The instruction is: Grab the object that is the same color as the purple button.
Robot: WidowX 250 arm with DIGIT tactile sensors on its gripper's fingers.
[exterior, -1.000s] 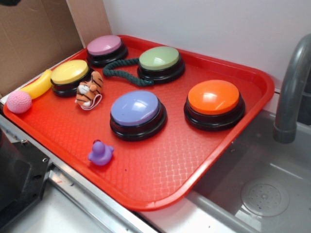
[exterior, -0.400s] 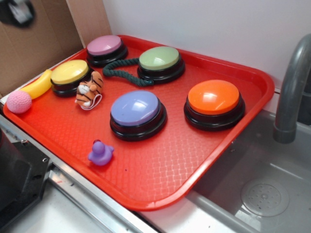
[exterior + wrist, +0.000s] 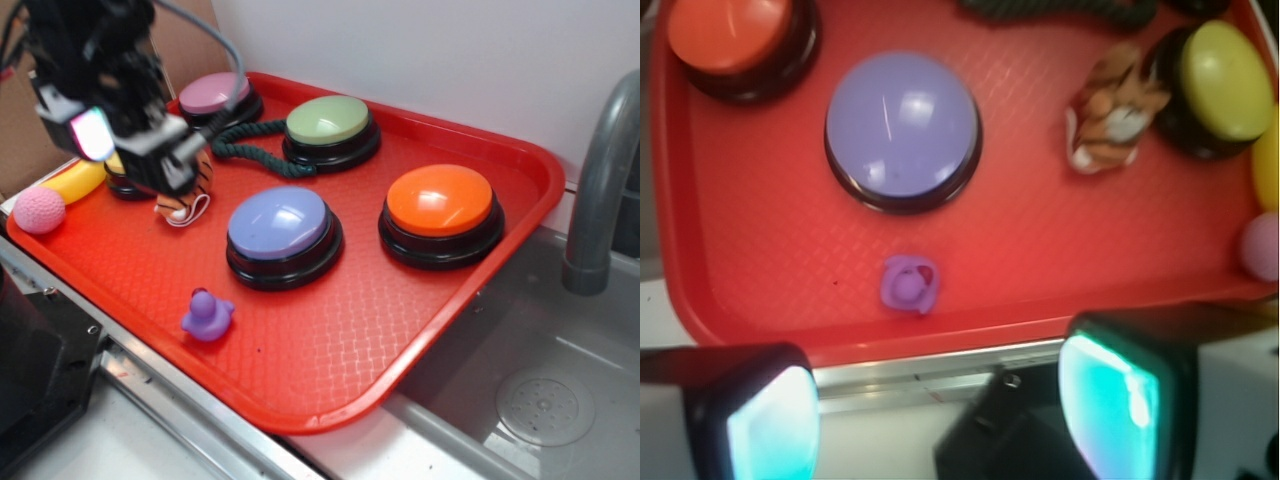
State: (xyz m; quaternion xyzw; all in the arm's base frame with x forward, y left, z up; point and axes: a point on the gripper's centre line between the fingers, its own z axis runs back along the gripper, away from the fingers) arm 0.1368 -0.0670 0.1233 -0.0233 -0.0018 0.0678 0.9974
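Red tray [image 3: 470, 300] carrying everything, resting on a bench beside a steel sink [image 3: 540, 400] and grey tap [image 3: 600, 190], white wall behind. On the tray, purple button [image 3: 279, 224] roughly central; orange button [image 3: 440, 200] beside it toward the tap. Arm hanging over the tray's front-left side, not far from the purple button. Jaws [image 3: 940, 400] spread wide, holding nothing. Tiger toy [image 3: 1110, 110] near the purple button. Purple duck [image 3: 206, 315] near the purple button, toward the tray's front rim, standing free. Likely trouble: tiny, glossy duck slipping out or skidding off under a badly centred close; descent too close to the rim striking it.
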